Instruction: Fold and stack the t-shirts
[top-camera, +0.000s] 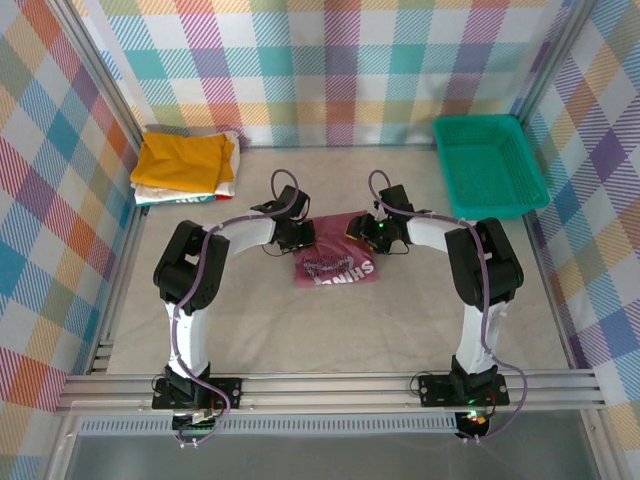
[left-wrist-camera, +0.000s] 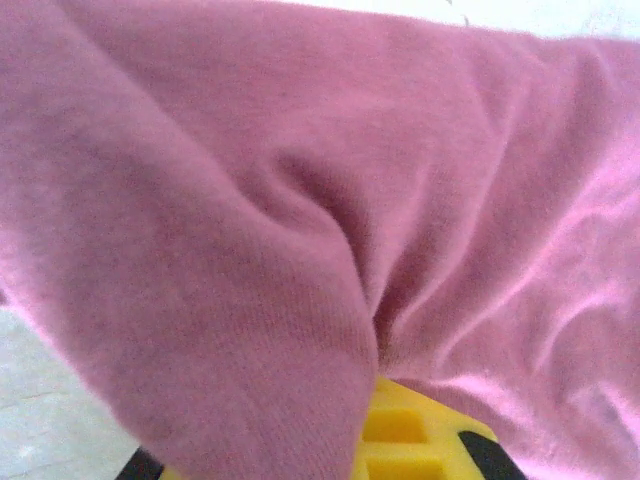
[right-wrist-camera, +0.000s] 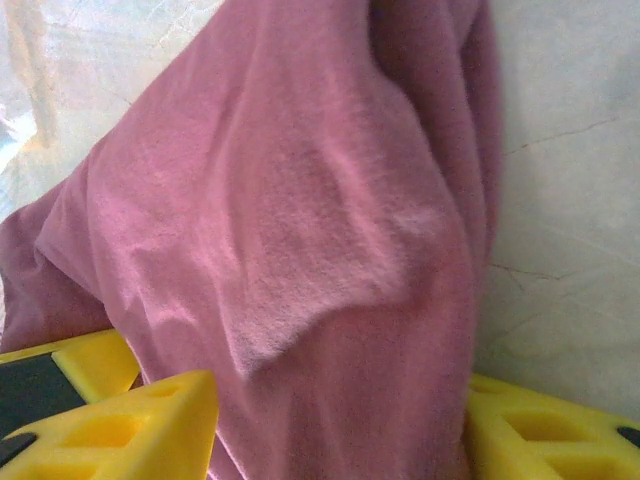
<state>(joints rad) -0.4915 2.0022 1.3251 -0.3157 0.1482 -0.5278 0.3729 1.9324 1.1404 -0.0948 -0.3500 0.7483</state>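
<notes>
Pale bench (top-camera: 330, 330) is carrying the maroon shirt (top-camera: 335, 262) at its middle, the left end effector (top-camera: 296, 235) clamping its left edge, the right end effector (top-camera: 372, 230) straddling cloth with jaws apart, so folding is seemingly nearly done and needing that second pinch.

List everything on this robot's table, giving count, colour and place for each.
maroon cloth t-shirt with white lettering: one, maroon, table centre, between the grippers
folded mustard-yellow cloth t-shirt: one, yellow, back-left corner, top of the pile
folded white cloth t-shirt: one, white, beneath the yellow one
teal plastic mesh basket: one, teal, back-right corner
left gripper: one, yellow-tipped, shut on the maroon shirt
right gripper: one, yellow-tipped, open, maroon cloth between
</notes>
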